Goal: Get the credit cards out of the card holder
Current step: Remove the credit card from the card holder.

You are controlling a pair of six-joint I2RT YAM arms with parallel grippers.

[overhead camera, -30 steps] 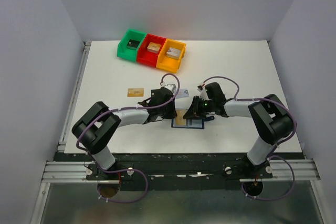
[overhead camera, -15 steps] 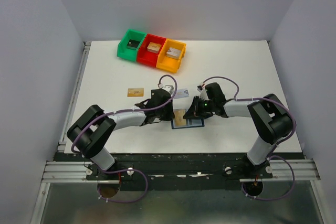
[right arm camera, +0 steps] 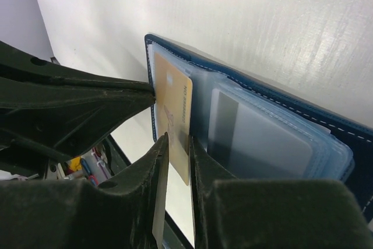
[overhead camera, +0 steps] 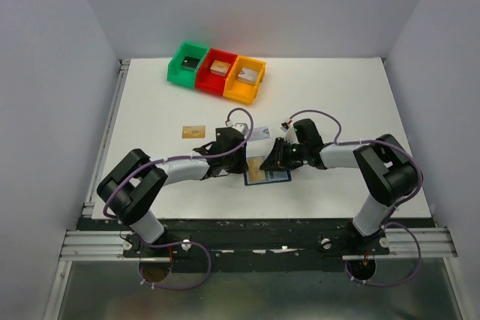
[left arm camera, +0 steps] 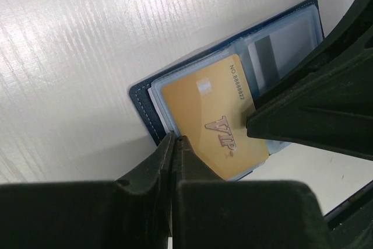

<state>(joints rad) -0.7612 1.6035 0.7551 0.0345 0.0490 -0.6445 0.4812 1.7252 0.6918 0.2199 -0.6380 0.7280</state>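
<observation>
The card holder (overhead camera: 276, 177) lies open on the table, navy with pale blue pockets (left arm camera: 148, 100). A gold credit card (left arm camera: 213, 121) marked VIP sticks partly out of a pocket. My left gripper (left arm camera: 173, 141) is shut, its tips pressing on the wallet's edge beside that card. My right gripper (right arm camera: 178, 142) stands astride the gold card's (right arm camera: 173, 106) free edge, jaws a narrow way apart with light showing between them. A grey card (right arm camera: 256, 138) sits in the neighbouring pocket. Another tan card (overhead camera: 193, 132) and a pale card (overhead camera: 260, 133) lie loose on the table.
Green (overhead camera: 187, 62), red (overhead camera: 218, 71) and orange (overhead camera: 246, 78) bins stand in a row at the back, each with a small block inside. The two arms meet over the wallet near the table's front. A metal rail (overhead camera: 112, 133) runs along the left edge.
The left arm's elbow has shifted slightly left and nearer. The right gripper has shifted slightly left over the wallet, and the gold card shows a little more.
</observation>
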